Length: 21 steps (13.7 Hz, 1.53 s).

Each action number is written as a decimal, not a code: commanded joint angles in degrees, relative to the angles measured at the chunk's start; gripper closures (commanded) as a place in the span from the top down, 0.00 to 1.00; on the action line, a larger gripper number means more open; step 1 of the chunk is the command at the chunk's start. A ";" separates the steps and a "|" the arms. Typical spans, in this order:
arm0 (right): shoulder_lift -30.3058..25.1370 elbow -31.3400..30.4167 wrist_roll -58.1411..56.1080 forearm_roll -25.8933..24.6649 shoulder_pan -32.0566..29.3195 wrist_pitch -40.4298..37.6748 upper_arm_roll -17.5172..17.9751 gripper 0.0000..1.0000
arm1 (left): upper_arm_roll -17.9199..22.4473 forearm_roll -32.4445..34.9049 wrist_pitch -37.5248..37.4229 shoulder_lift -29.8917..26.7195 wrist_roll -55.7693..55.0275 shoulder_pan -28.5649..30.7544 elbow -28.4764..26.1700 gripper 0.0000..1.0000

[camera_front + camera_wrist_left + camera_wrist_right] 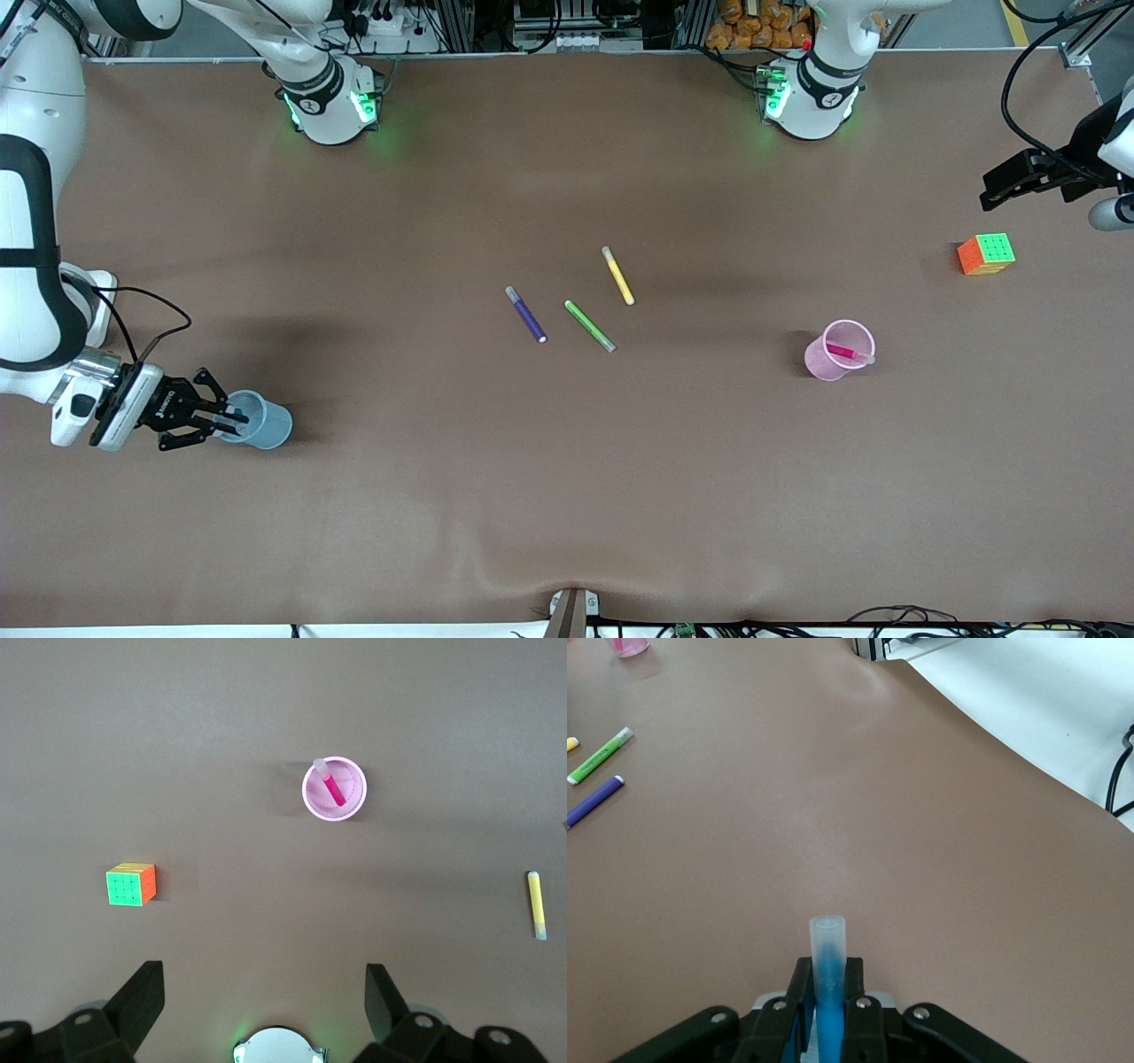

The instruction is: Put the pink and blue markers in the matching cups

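**Blue marker held at the mouth of the blue cup**

The blue marker (827,970) is gripped in the closed right claw (232,415), at the right arm's end of the worktop (567,496). The claw is held right at the rim of the blue cup (266,424), with its fingertips over the cup's mouth. In the right wrist view the long axis of the marker is seen to run straight out between the fingers, grey end first. Whether the marker's tip is already inside the cup cannot be told. Probably only the release is left, if the marker is aimed into the opening.

The pink marker (843,352) is already leaned inside the pink cup (833,361), near the left arm's end. The left claw (266,992) is held wide open and empty above the worktop there, and this arm waits.
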 commanded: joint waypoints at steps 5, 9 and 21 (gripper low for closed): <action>-0.34 0.56 9.38 -1.93 0.34 0.72 0.40 1.00 | -0.02 -1.08 -0.89 -1.15 1.11 -0.04 -0.63 1.00; -4.99 0.39 28.88 -12.03 2.89 0.46 0.40 1.00 | -0.02 -1.08 -0.89 -1.24 1.11 0.22 -0.45 1.00; -21.07 -0.32 67.59 -36.82 5.53 -7.36 0.66 1.00 | -0.02 -1.16 -1.33 -1.24 1.11 -0.31 -0.10 1.00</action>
